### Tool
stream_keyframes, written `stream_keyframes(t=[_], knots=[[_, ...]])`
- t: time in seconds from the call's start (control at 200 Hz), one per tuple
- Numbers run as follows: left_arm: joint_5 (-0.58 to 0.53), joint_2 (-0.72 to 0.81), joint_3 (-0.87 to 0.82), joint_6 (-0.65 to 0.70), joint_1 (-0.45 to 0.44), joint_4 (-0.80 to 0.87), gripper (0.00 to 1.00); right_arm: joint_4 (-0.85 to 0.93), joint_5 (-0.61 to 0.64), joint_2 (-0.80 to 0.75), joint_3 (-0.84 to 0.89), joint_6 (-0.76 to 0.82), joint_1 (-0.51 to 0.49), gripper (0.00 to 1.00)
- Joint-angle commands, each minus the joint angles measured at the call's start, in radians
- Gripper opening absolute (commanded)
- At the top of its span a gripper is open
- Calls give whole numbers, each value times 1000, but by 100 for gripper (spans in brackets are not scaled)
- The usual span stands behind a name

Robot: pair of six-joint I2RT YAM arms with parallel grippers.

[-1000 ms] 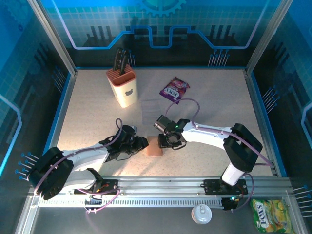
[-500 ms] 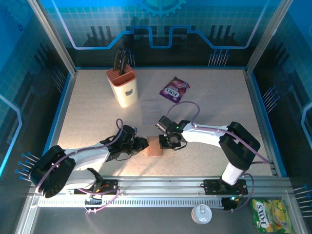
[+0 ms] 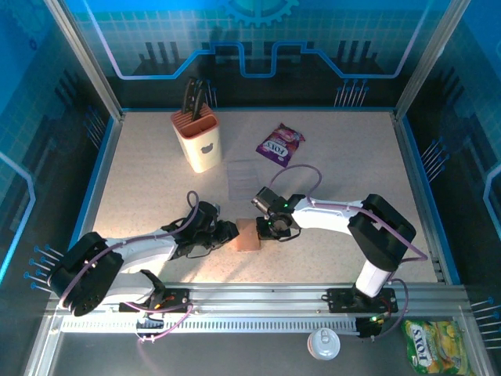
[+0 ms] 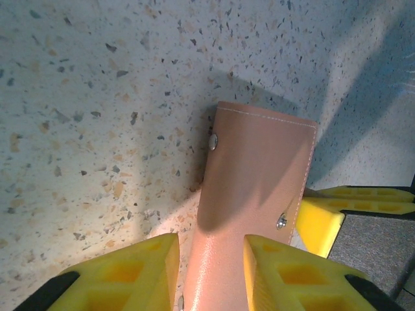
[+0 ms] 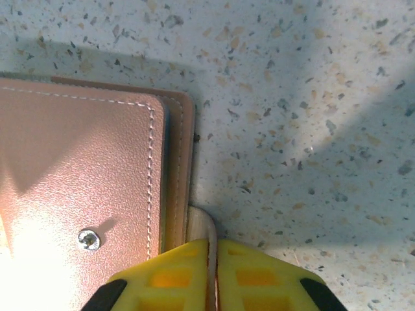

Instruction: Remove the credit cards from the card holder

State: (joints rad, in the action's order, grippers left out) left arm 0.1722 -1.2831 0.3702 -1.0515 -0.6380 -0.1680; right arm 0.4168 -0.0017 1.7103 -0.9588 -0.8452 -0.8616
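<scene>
Left hand gripping, jaws part-spread, right hand pinched nearly closed

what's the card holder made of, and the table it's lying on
The card holder looks like tan-brown leather or a faux version: fine pebbled grain, light stitched edge, soft sheen, with a small shiny metal stud. The table is a matte speckled stone-look surface, perhaps laminate or composite.

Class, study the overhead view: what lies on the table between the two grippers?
The card holder lies between the left gripper and the right gripper in the top view. The left wrist view shows that gripper's fingers either side of its left edge.
</scene>
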Motion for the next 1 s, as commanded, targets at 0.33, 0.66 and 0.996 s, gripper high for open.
stream_keyframes(t=[0.33, 0.66, 0.996], knots=[[12, -7, 10, -18, -9, -17, 35, 91, 51, -66, -22, 51, 13, 6], [26, -1, 48, -15, -21, -5, 33, 157, 73, -135, -56, 80, 14, 6], [39, -60, 83, -18, -58, -29, 22, 181, 55, -175, -85, 87, 10, 6]])
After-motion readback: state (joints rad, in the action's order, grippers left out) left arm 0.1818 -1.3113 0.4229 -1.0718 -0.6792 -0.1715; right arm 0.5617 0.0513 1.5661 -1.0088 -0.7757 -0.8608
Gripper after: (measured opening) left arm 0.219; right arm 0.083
